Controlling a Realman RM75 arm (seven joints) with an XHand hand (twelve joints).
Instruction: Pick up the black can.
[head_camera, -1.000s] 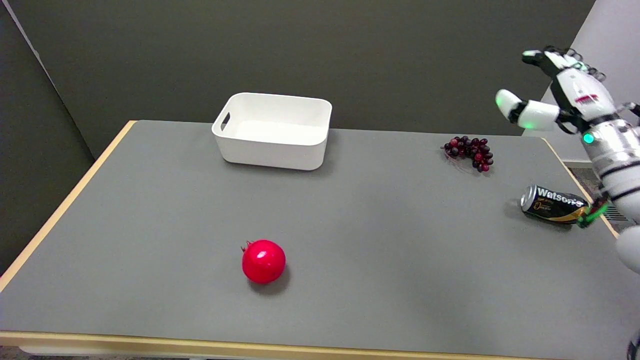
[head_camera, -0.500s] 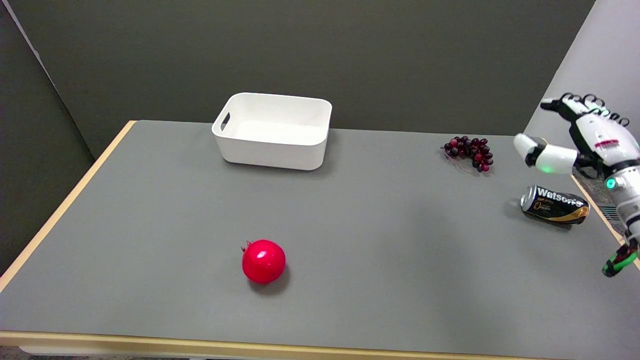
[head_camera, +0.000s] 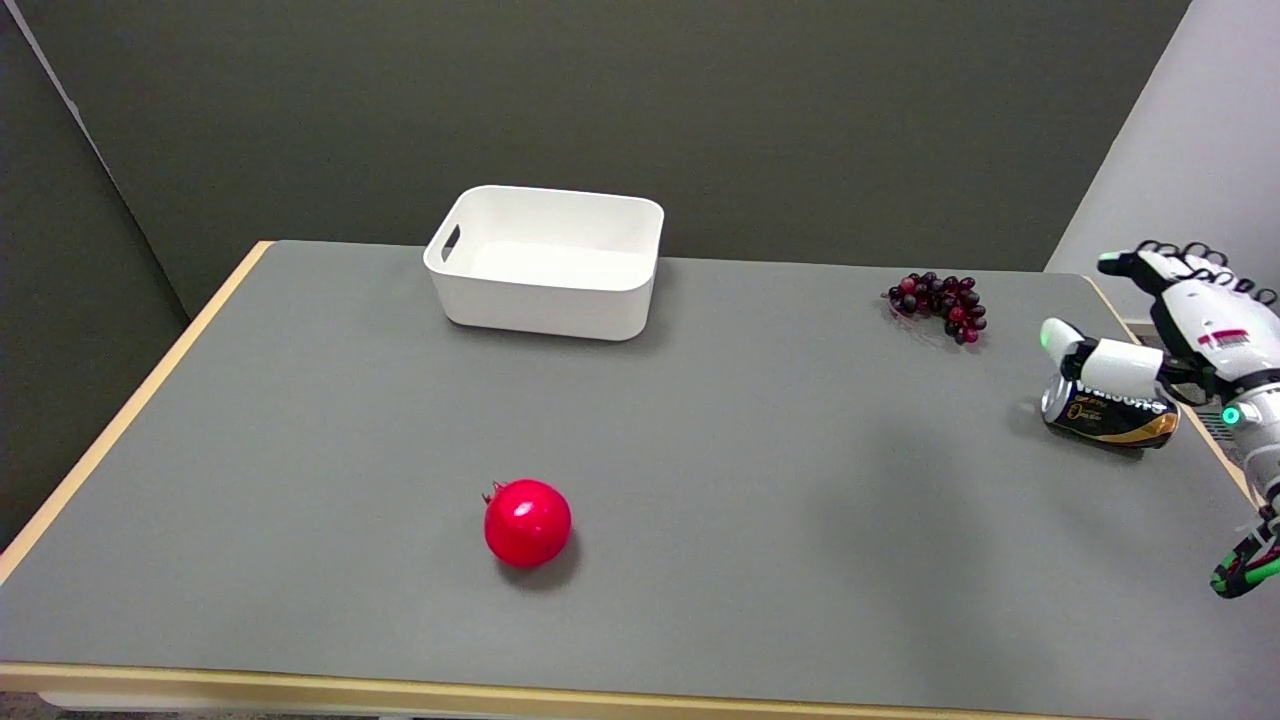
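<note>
One grey table (head_camera: 700, 450) with pale wood edging; dark grey wall (head_camera: 600, 100) behind.

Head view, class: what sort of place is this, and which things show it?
Probably a robot test lab: a bare grey table against plain dark walls, the robot's right hand, and a few props, a pomegranate, grapes, a white bin.
</note>
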